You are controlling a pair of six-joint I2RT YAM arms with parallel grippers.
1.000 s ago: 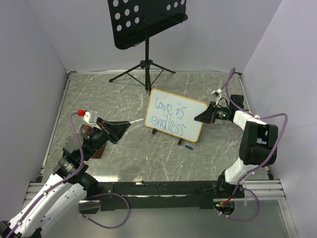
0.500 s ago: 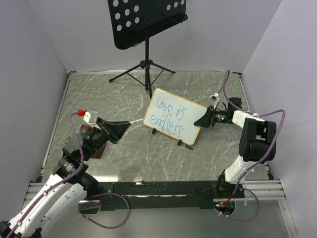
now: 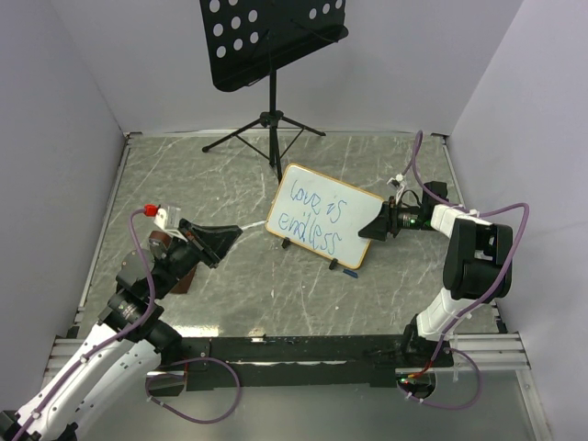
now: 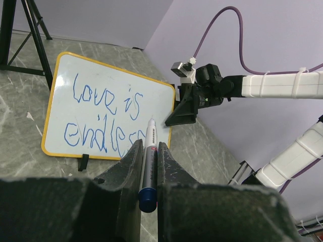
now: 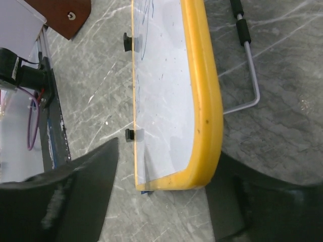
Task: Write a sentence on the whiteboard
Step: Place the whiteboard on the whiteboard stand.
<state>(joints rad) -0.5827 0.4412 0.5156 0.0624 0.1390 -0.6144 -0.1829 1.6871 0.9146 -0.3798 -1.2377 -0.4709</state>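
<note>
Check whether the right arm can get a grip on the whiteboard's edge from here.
Probably yes. The right gripper has its jaws open astride the framed edge of the whiteboard, and nothing lies between them and the frame.

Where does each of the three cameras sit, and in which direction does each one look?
Top external: high behind the arms, looking down at the table, the whiteboard and the music stand; both arms show.
Left wrist: on the left arm, low, facing the whiteboard's written face; the left gripper clamps a marker.
Right wrist: at the whiteboard's edge, looking along it; the right gripper stands open, one finger either side.
Shared: the left wrist and top views both show the sentence and the right gripper.
</note>
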